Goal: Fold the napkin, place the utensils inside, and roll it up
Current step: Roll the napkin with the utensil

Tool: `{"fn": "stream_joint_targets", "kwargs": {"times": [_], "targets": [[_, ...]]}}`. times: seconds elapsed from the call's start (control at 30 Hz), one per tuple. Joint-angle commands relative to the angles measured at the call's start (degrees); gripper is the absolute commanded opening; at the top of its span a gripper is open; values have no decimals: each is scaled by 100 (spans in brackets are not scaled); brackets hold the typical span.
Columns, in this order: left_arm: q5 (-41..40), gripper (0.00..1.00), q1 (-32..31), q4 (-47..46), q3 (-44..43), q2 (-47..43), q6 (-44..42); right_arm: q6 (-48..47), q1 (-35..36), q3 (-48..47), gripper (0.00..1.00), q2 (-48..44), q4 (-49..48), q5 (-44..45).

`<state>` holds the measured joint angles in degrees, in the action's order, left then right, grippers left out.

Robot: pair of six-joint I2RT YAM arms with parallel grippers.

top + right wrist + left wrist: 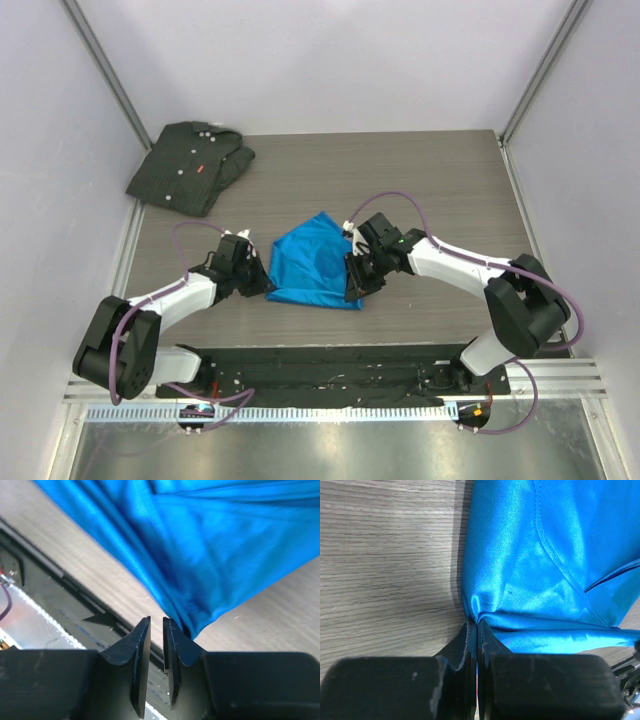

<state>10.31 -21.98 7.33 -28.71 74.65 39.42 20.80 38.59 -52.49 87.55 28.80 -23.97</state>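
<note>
The bright blue napkin (pixel 315 262) lies crumpled in the middle of the wooden table. My left gripper (pixel 262 281) is at its near left corner. In the left wrist view the left gripper (pixel 473 622) is shut on a bunched corner of the napkin (pixel 540 565). My right gripper (pixel 357 283) is at the napkin's near right corner. In the right wrist view the right gripper (pixel 156 620) stands open by a narrow gap with nothing in it. The napkin (pixel 200 545) has its corner just outside the right finger. The utensils are out of view.
A dark grey-black buttoned shirt (pixel 190 165) lies folded at the far left of the table (pixel 450 190). The black base plate (pixel 330 365) of the arms runs along the near edge, close below the napkin. White walls close in the left, right and far sides.
</note>
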Motion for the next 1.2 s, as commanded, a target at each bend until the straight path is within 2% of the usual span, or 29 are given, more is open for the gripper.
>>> {"fn": "stream_joint_targets", "kwargs": {"times": [0.0,0.57,0.7,0.77,0.9,0.97,1.17], "targets": [[-64,0,18,330,-82,49,-180,-242,-149,-244,24,289,21,146],[15,0,18,392,-170,164,-154,-427,-378,90,22,887,-234,296],[24,0,18,584,-275,181,-145,-471,-378,-235,22,668,264,375],[24,0,18,778,-389,216,-162,-506,-309,-559,23,361,547,733],[24,0,18,971,-513,330,-189,-699,113,-1271,26,78,1521,1736],[15,0,18,1077,-548,357,-189,-822,534,-1492,29,-18,1533,2061],[-11,0,27,1288,-689,401,-207,-1516,1597,-1098,46,-45,32,2809]]}}
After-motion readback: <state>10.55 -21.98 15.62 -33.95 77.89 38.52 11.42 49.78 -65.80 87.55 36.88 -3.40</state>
